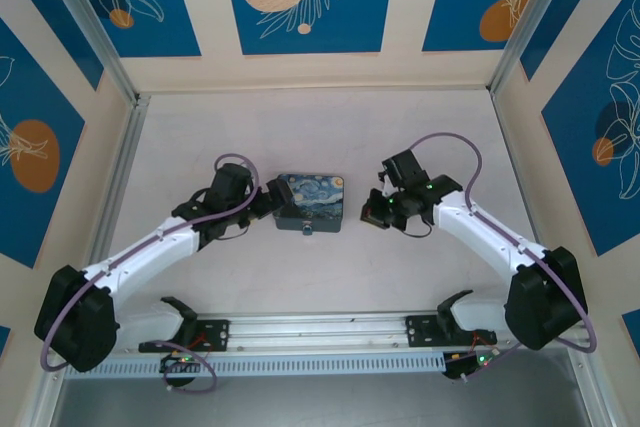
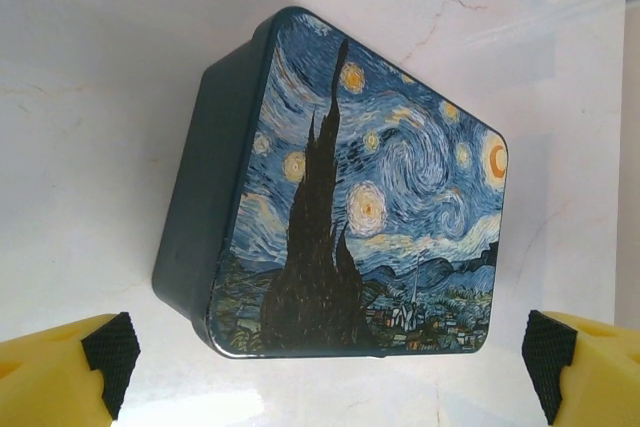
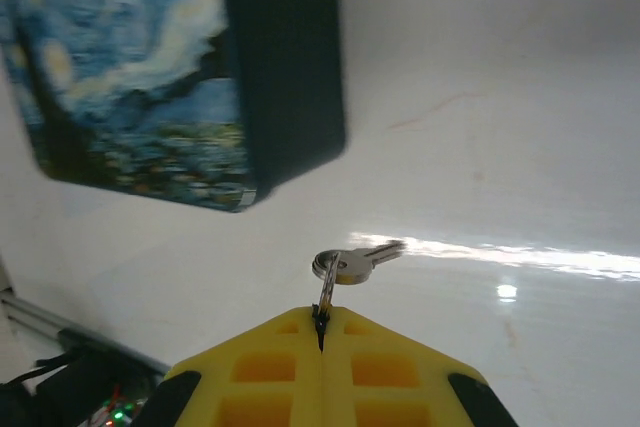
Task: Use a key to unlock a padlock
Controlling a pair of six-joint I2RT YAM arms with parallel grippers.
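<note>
Presently right gripper point(image 3: 320, 329) pinches the silvery key point(image 3: 375, 254) by its round ring point(image 3: 318, 268); left gripper point(image 2: 330, 352) gapes empty.

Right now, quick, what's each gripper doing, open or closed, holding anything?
Left gripper: open, holding nothing.
Right gripper: shut, pinching the key by its ring.

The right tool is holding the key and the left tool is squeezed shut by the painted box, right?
Not quite: the left tool is wide open by the box, as the left wrist view shows. The right tool does hold the key.
</note>
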